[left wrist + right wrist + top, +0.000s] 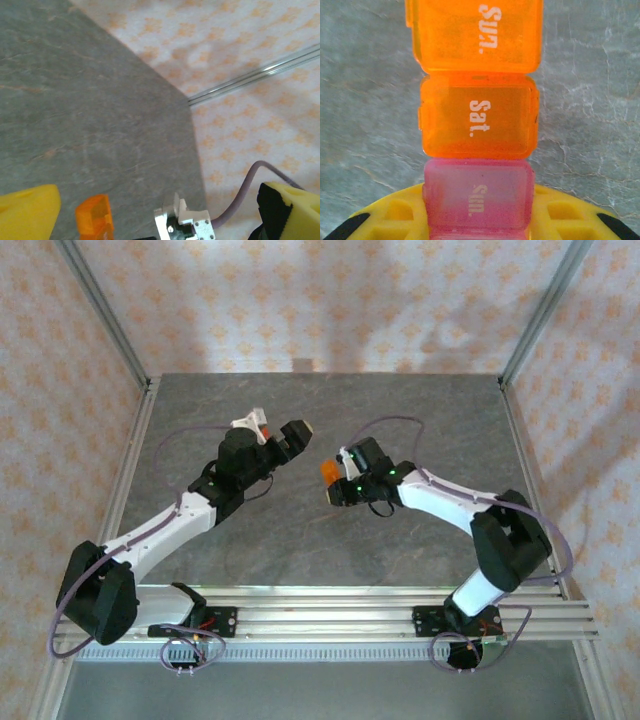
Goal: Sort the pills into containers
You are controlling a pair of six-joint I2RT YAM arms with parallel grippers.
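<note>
**Top external view.** The right gripper (336,486) is closed on the containers (328,470) and holds them over the middle of the table (300,540). From this view they read as a small orange patch. The left gripper (293,434) stands near them but apart, with its fingers spread.

Recommended procedure, as a judgement: hold the right grip fixed and level so the strip serves as a fixture. Bring the left gripper in slowly and square to the strip before working any lid.

**Left wrist view.** The left gripper (160,212) has its yellow fingers (27,212) wide apart and grips nothing. An orange translucent block (94,217) sits just beside the finger at the frame's left edge. It cannot be told whether they touch. The table surface is grey, matt and veined like stone.

**Right wrist view.** The right gripper (477,220) pinches the pink compartment (477,195) by its side walls. Beyond it, in one row and each touching the next, are the "Sat." compartment (477,117) and the orange "Sun." compartment (475,30).

- **Containers:** all three are boxy, round-cornered translucent plastic with smooth glossy lids and white lettering. The lids look shut.
- **Fingers:** yellow, with recessed pockets in their faces.
- **Handling, as a judgement:** the thin walls will probably flex and the glossy faces may slip. The grip is at one end, so pressing on the far lid will lever the strip. Support it near the lid being worked
</note>
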